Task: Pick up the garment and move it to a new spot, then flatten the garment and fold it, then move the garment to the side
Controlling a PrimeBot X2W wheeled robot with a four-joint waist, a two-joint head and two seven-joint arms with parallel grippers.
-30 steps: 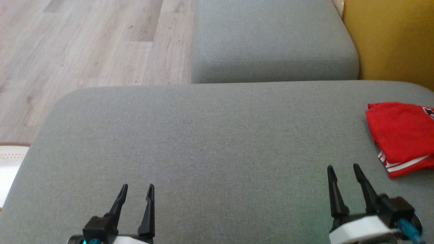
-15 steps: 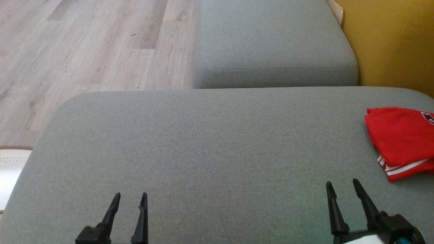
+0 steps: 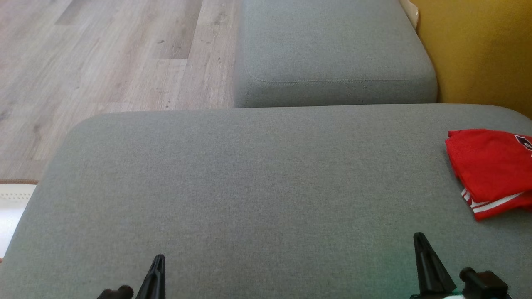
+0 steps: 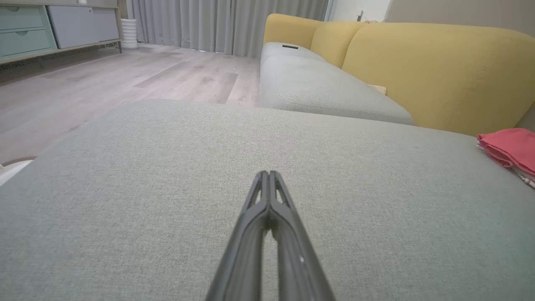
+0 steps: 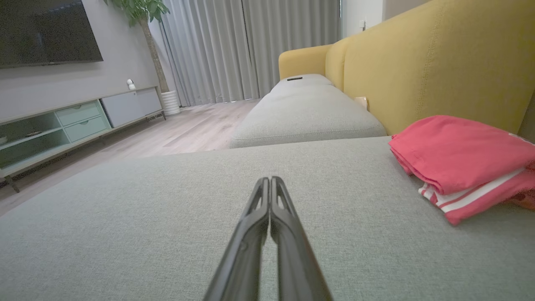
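The red garment [image 3: 490, 168] lies folded, with white stripes along its lower edge, on the right end of the grey cushion [image 3: 249, 187]. It also appears in the right wrist view as the garment [image 5: 459, 156] and at the far right of the left wrist view as the garment [image 4: 508, 146]. My left gripper [image 4: 267, 172] is shut with nothing between its fingers, low over the cushion's near left [image 3: 158, 257]. My right gripper [image 5: 267, 178] is shut and empty too, at the near right [image 3: 419, 237], short of the garment and to its left.
A second grey seat cushion [image 3: 332, 45] continues beyond the near one, with the yellow sofa back [image 3: 478, 50] along the right. Wooden floor [image 3: 104, 54] lies to the left. A TV unit [image 5: 62, 125] stands across the room, and a white object [image 3: 12, 203] sits beside the cushion's left edge.
Both grippers have closed from open to shut and drawn back toward the bottom edge of the head view. The garment has stayed put; the camera has shifted slightly.
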